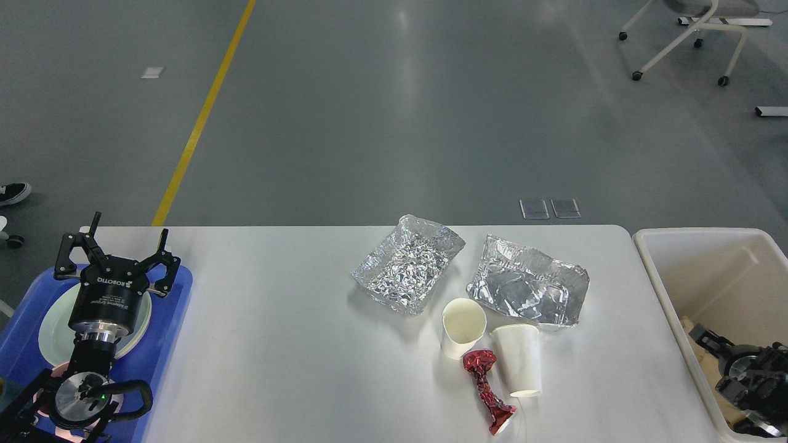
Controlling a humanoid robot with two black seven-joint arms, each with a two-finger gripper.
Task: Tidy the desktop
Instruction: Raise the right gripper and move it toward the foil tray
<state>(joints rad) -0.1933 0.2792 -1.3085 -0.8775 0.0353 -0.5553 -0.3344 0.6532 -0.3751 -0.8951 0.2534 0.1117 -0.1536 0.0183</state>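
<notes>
The white desktop [295,344] holds two crumpled foil trays [409,263] [528,289], two white paper cups [463,326] [519,359] and a crushed red wrapper [486,389], all right of centre. My left gripper [114,249] is open and empty above the blue tray [178,307], over a white plate [52,326]. My right gripper [708,341] is low inside the cream bin [665,295] at the right. It is dark and seen at an angle, with its fingers open.
The bin holds some brown paper scraps [708,369]. Grey floor with a yellow line [203,117] lies beyond the table's far edge. A chair base on castors [683,43] stands far right. A shoe [12,192] shows at the left edge.
</notes>
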